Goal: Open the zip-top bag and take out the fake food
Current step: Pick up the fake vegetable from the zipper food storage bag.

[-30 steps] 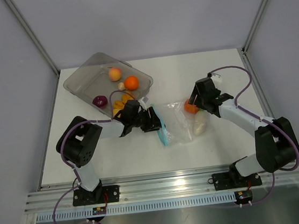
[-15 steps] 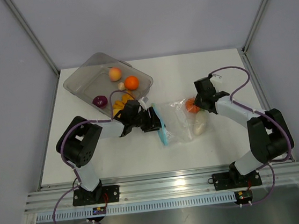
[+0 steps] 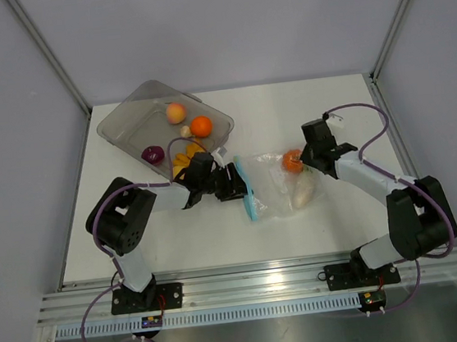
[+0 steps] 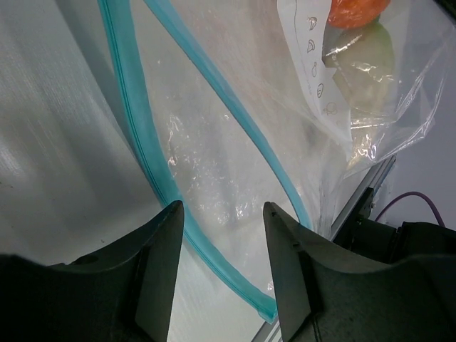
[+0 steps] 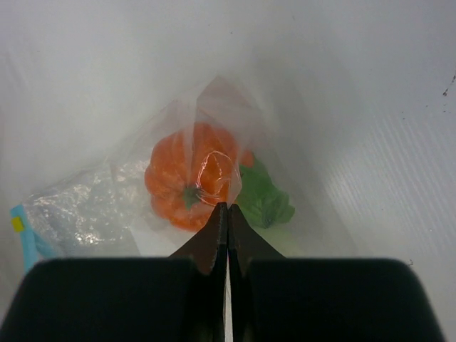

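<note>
The clear zip-top bag (image 3: 274, 195) lies mid-table, its teal zip strip (image 3: 247, 192) parted and facing left. Inside it are an orange pumpkin-like toy (image 3: 293, 161) and a white radish-like piece (image 3: 303, 193). My right gripper (image 3: 305, 165) is at the bag's right end. In the right wrist view the right gripper (image 5: 228, 205) is shut, pinching a fold of the bag film just before the orange toy (image 5: 178, 182) and green leaves (image 5: 263, 196). My left gripper (image 4: 222, 210) stands open over the bag mouth, the lower zip strip (image 4: 135, 128) running between its fingers.
A grey translucent tray (image 3: 123, 117) stands tilted at the back left. It holds a peach (image 3: 175, 112), an orange ball (image 3: 200, 126), a purple piece (image 3: 152, 154) and yellow-orange bits (image 3: 180, 166). Grey walls enclose the table on three sides.
My right gripper has closed from wide open onto the bag's film and shifted slightly toward the near right. The left arm has not moved.
</note>
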Controlling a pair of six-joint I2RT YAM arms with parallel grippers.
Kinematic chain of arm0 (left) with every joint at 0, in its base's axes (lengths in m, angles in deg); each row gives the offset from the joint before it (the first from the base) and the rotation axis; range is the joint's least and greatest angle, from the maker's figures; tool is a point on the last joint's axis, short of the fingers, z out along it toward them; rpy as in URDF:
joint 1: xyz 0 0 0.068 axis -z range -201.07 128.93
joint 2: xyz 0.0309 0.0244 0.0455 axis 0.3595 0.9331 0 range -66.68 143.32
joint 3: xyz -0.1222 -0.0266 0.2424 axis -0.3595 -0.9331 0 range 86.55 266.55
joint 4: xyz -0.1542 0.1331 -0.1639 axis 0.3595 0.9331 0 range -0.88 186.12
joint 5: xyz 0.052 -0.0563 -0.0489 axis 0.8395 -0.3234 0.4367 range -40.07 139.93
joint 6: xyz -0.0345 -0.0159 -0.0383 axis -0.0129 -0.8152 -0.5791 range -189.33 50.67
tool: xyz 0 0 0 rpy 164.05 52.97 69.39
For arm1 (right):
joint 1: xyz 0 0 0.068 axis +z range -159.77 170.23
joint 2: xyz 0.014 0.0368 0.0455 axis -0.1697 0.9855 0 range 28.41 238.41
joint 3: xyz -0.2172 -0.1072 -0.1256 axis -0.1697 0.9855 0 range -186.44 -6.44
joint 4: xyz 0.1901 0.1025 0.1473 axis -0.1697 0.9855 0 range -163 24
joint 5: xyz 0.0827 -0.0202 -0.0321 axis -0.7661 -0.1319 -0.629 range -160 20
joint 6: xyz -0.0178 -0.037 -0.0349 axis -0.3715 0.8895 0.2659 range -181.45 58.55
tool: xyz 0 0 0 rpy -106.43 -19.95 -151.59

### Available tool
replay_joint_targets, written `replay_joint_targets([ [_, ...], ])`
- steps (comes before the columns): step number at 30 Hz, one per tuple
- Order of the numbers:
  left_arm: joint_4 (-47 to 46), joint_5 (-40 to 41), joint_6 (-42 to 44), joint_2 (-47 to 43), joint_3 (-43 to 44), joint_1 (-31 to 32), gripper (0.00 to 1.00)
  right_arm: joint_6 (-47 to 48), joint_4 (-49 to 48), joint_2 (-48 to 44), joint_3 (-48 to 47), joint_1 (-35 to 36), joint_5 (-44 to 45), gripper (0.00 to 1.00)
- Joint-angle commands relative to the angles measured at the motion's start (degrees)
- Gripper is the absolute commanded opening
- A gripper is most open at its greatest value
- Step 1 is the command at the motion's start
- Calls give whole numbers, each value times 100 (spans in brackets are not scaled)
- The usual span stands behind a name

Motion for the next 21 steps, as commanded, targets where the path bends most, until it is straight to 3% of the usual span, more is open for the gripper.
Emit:
replay_joint_targets([
  [1, -440, -168, 49, 29, 127, 39, 51, -105, -456, -597, 167, -44, -403, 0],
  [6, -651, -282, -39, 135, 118, 39, 52, -53, -886, -1221, 474, -35, -1236, 0],
  [14, -704, -282, -39, 135, 83, 39, 52, -70, -1485, -1969, 905, -44, -1528, 0],
  [21, -924, -317, -118, 205, 30, 39, 55, -167, -810, -1522, 634, -44, -1204, 0],
])
